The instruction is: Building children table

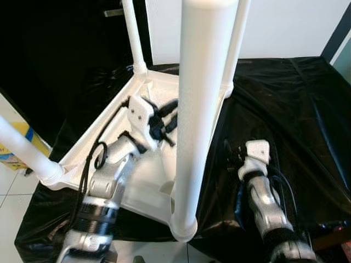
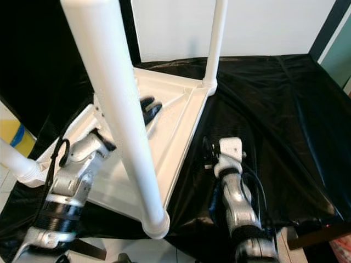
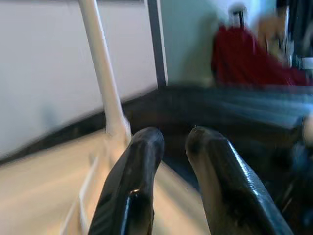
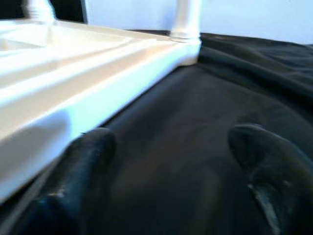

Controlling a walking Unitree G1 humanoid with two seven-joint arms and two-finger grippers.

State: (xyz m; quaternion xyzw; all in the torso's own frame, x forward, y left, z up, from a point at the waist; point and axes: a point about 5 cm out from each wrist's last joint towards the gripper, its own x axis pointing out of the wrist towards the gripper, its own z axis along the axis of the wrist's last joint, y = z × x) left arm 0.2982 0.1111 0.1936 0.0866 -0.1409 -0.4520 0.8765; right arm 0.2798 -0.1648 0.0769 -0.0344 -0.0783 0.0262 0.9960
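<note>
Table (image 1: 140, 181) upside down on black sheet (image 1: 285, 104), white top flat against the cloth, legs pointing up. Four legs seated in corner sockets: near leg (image 1: 198, 109) straight in front of the camera, far leg (image 2: 215, 41) at the back corner, another far leg (image 1: 133, 35) beside it, fourth leg (image 1: 22, 148) at the left corner (leaning outward, or so it looks from this angle).

Left gripper (image 1: 167, 118) poised over the underside of the top, inside the frame, just behind the near leg. Fingers (image 3: 134, 181) a narrow gap apart, nothing held; far leg in line beyond them in the left wrist view.

Right gripper (image 2: 207, 156) low over the black sheet, just beside the outer edge of the table, apart from it. Fingers (image 4: 266, 166) spread wide, empty, table rim close on one side.

Step in hand, as judged: legs all mounted, assembly near its end; checking or tightening of a leg likely under way. Next move probably calls for closing on a leg or the rim from both sides, then turning the table onto its feet. Needs firm hold on both sides, since the sheet looks slippery and the legs make the load awkward.
</note>
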